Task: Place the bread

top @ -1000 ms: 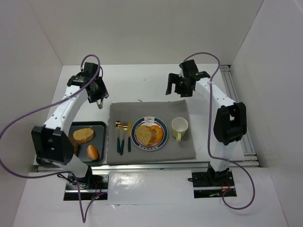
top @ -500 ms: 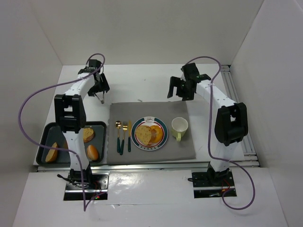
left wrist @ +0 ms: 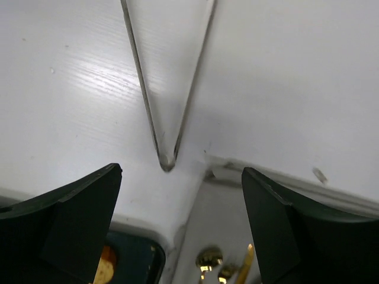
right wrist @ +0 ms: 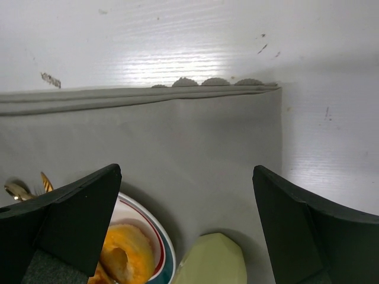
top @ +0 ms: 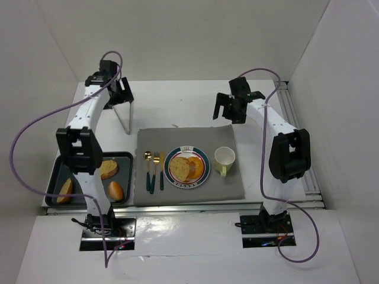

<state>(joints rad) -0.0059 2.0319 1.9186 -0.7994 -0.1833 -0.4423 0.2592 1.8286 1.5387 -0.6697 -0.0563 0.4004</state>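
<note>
Logged left to right: black tray (top: pixel 125 156) at my near left, carrying four bread pieces (top: pixel 108 168). Left gripper (left wrist: pixel 180 171) is over a V-shaped metal thing on the table beyond the tray, jaws spread wide, nothing held. Grey mat (top: pixel 189 135) bears a cutlery set (top: pixel 154 171), then a plate (top: pixel 202 158) with a bread slice (top: pixel 179 169) and an orange piece, then a pale green cup (top: pixel 225 158) beside it. Right gripper (right wrist: pixel 186 171) is over the mat's far right corner, jaws wide, empty.

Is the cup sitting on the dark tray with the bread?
No, the cup stands on the grey cloth beside the plate, apart from the tray.
</note>
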